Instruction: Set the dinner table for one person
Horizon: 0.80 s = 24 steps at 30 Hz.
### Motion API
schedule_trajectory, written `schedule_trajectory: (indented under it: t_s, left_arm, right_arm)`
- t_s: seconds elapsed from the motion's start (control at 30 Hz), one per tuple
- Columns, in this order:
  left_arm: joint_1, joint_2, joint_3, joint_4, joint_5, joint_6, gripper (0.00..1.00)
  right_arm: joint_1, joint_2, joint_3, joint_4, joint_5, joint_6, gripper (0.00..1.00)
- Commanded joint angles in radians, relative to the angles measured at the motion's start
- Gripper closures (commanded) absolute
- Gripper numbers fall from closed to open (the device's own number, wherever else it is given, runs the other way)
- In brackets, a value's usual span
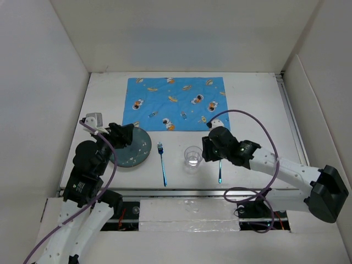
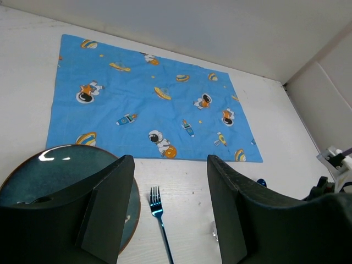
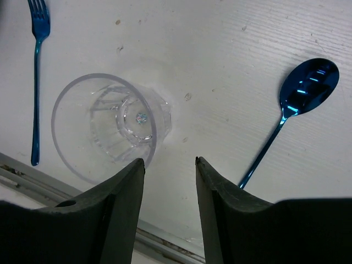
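Ribbed clear tumbler [image 3: 110, 129], glossy blue spoon [image 3: 305, 88], matte white dinner table [image 3: 220, 55].

The left arm [image 1: 87, 165] and the right arm [image 1: 280, 170] are both reaching forward.
The left arm is folding upward, and the left gripper [image 2: 170, 165] is pointing ahead with jaws wide apart. The right arm is stretching toward the left, and the right gripper [image 3: 169, 165] is facing down, jaws a little apart, holding nothing.
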Motion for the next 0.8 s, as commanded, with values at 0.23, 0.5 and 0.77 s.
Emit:
schedule_trajectory:
  t_s: [0.23,0.5,0.77]
  left_arm:
    - [-0.005,0.008,-0.006,0.052,0.016,0.014,0.47]
    - [-0.005,0.007,-0.006,0.05,0.027,0.014,0.47]
    - [-0.005,0.001,-0.012,0.058,0.039,0.02,0.41]
  right_arm:
    - [0.018,0.134,0.076,0.095,0.046,-0.004,0.61]
    - [0.0,0.151,0.174,0.113,0.118,0.015,1.0]
    - [-0.356,0.423,0.603,0.11,0.049,-0.183,1.0]
